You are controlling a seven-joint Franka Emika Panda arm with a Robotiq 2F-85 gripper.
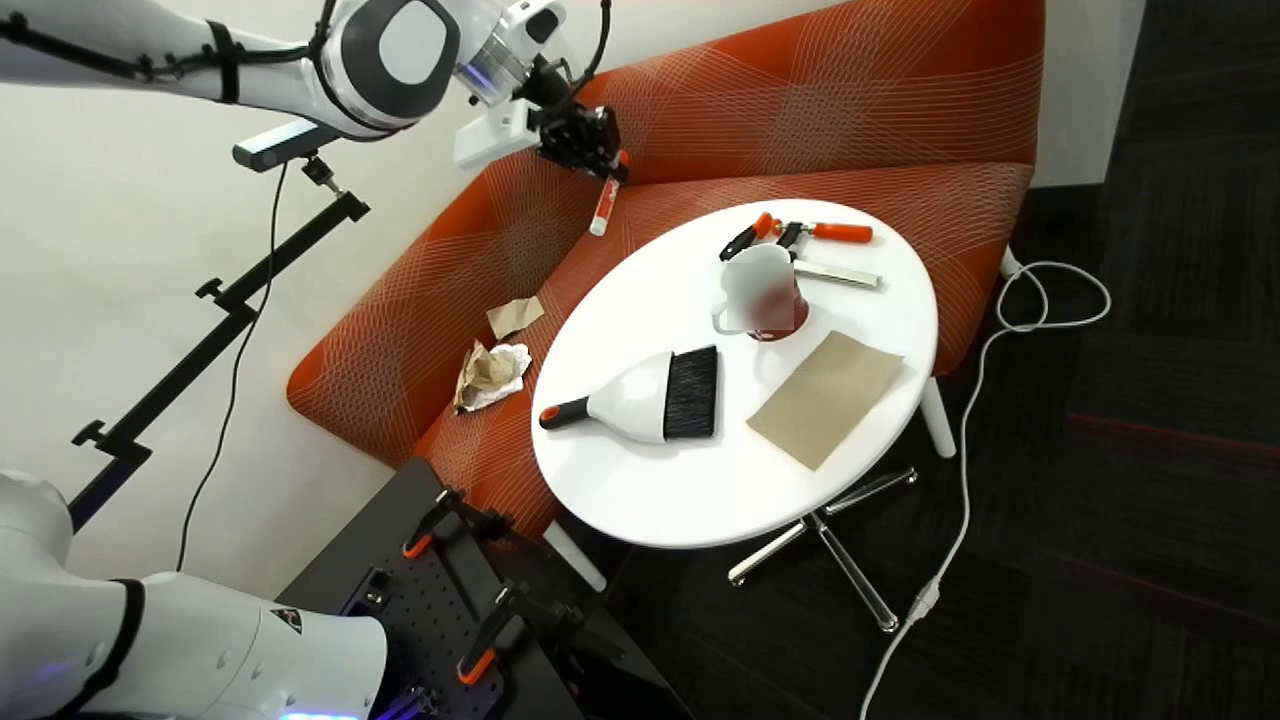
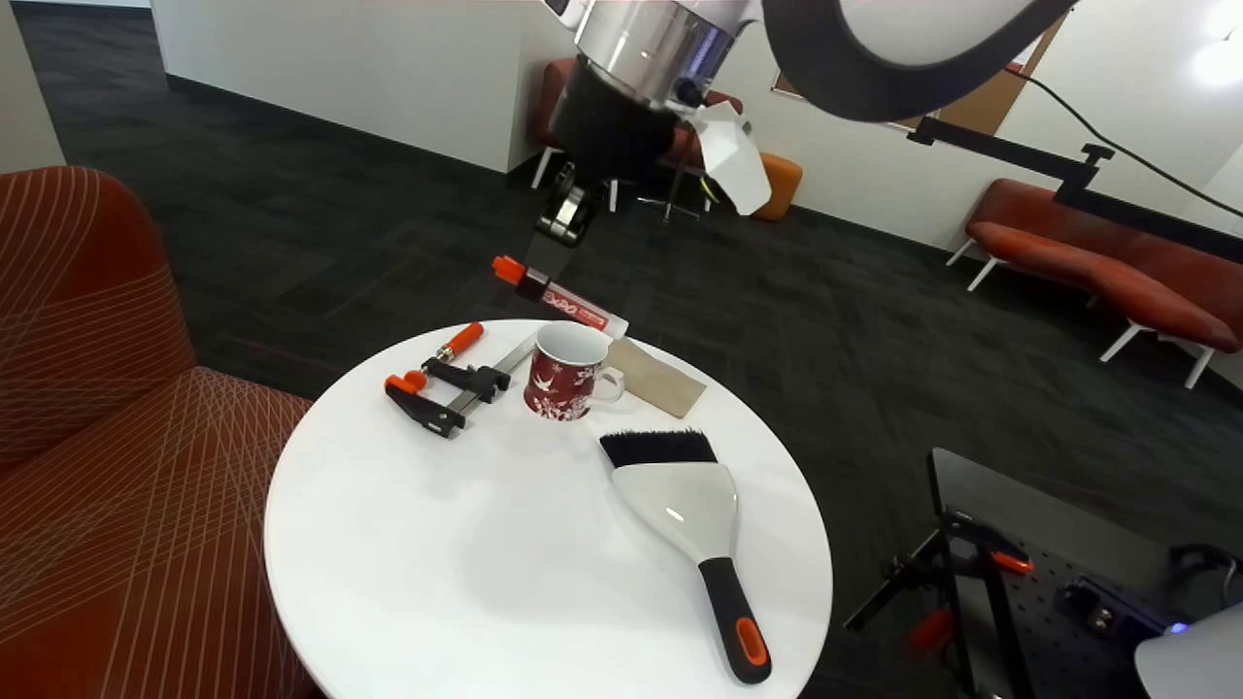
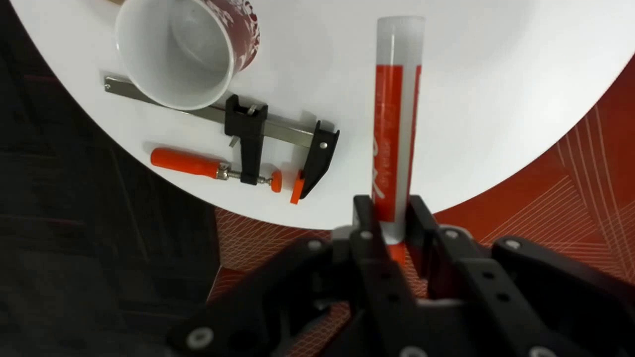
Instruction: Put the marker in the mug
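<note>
Two fingers (image 3: 365, 215) pinch the marker (image 3: 392, 134) near its orange end; we see the mug (image 2: 560, 383) upright on the table (image 2: 466, 553), well apart.

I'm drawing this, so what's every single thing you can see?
Table: 1, white, central
Mug: 1, red and white, on the table
Clamp: 1, black, silver, orange, on the table
Brush: 1, white and black, on the table
Sheet: 1, tan, on the table
Sofa: 1, orange-red, beside the table
Paper scraps: at least 2, brown and white, on the sofa
Long cable: 1, white, on the floor
Pole: 1, black, by the wall
Stand clamps: at least 2, black and orange, on the stand
Far seats: several, red or orange, background
Marker: 1, red and white, in midair
Robot arm: 1, white and black, up high
Jaws: 1 pair, black, closed on the marker
</note>
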